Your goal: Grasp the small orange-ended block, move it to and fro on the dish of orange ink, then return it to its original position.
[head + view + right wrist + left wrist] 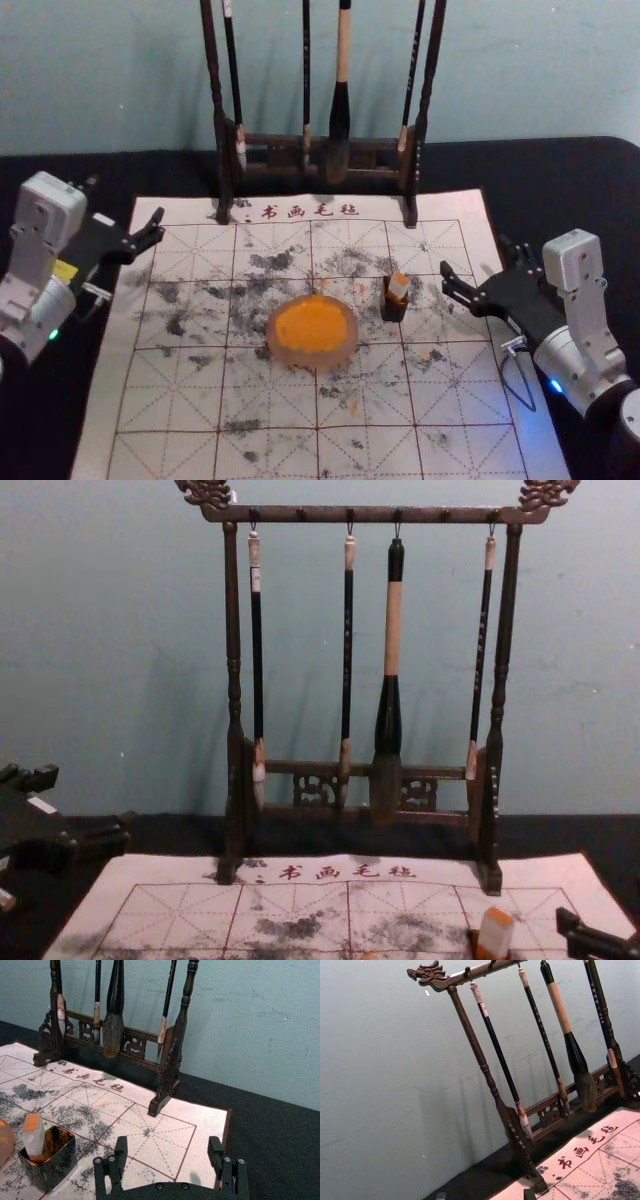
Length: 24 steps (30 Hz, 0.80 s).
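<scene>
1. Left of the dish (312, 360), the left gripper (485, 1194) is parked, fingers spread.
2. At the dish, no inking is under way; the step looks like the approach. The next move calls for the right gripper (168, 1145) to come in towards the dish and straddle the block (33, 1136).
3. Just right of the dish, the block stands in its dark holder (54, 1167), orange end up, long axis near upright, leaning slightly.
4. Farther right of the dish, the right gripper waits wide and empty.
</scene>
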Each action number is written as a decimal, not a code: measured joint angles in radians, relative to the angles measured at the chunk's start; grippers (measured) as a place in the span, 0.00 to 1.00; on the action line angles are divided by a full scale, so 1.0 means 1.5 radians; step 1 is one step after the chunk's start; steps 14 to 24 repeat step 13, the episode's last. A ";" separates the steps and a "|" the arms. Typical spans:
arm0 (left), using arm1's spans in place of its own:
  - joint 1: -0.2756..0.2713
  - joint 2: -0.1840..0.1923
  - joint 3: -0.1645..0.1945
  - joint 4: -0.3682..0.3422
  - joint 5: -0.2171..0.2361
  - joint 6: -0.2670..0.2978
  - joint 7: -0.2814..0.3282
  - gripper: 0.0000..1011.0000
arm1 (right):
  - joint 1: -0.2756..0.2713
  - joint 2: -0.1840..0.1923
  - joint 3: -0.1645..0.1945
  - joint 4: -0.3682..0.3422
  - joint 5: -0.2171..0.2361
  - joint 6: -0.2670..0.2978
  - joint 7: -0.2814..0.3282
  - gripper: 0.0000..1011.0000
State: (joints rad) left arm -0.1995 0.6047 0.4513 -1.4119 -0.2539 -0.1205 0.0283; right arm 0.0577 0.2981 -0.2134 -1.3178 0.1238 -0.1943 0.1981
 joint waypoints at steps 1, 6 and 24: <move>0.000 0.000 0.000 0.000 0.000 0.000 0.000 0.99 | 0.000 0.000 0.000 0.000 0.000 0.000 0.000 0.99; 0.000 0.000 0.000 0.000 0.000 0.000 0.000 0.99 | 0.000 0.000 0.000 0.000 0.001 0.000 0.000 0.99; 0.000 0.000 0.000 0.000 0.000 0.000 0.000 0.99 | 0.000 0.000 0.000 -0.001 0.001 -0.001 0.000 0.99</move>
